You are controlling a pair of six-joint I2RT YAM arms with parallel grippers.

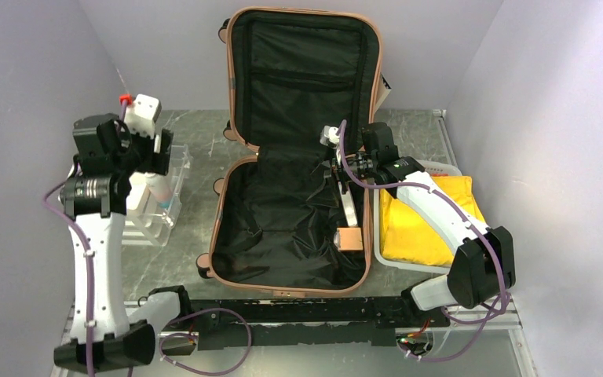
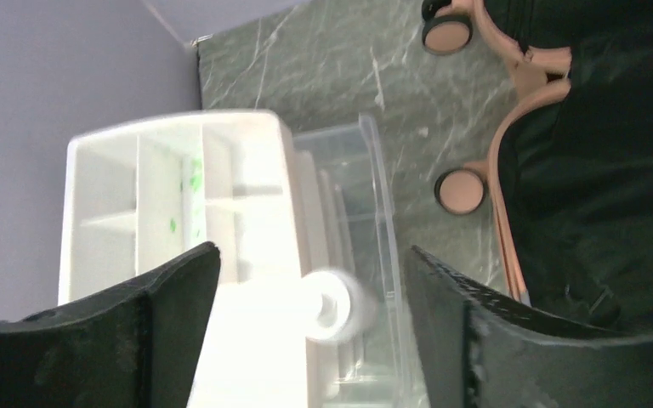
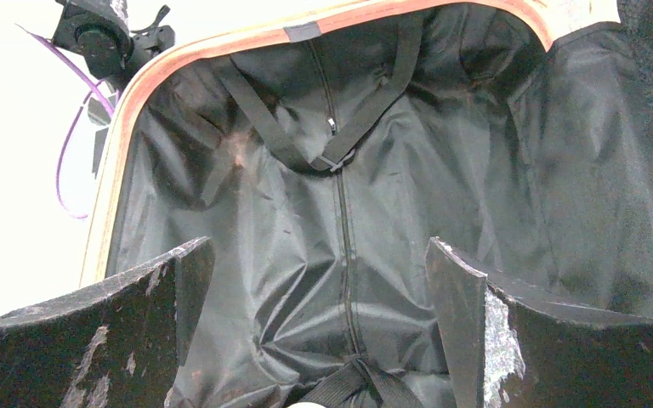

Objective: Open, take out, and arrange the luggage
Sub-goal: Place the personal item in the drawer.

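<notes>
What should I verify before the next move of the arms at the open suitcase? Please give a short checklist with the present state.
1. Suitcase open, lid upright: ok.
2. Right gripper open and empty above the suitcase: ok.
3. Left gripper open above the clear bin: ok.
4. White bottle clear of the left gripper: cannot tell, blurred.
5. Suitcase emptied: cannot tell; a small brown thing shows by its right wall.
</notes>
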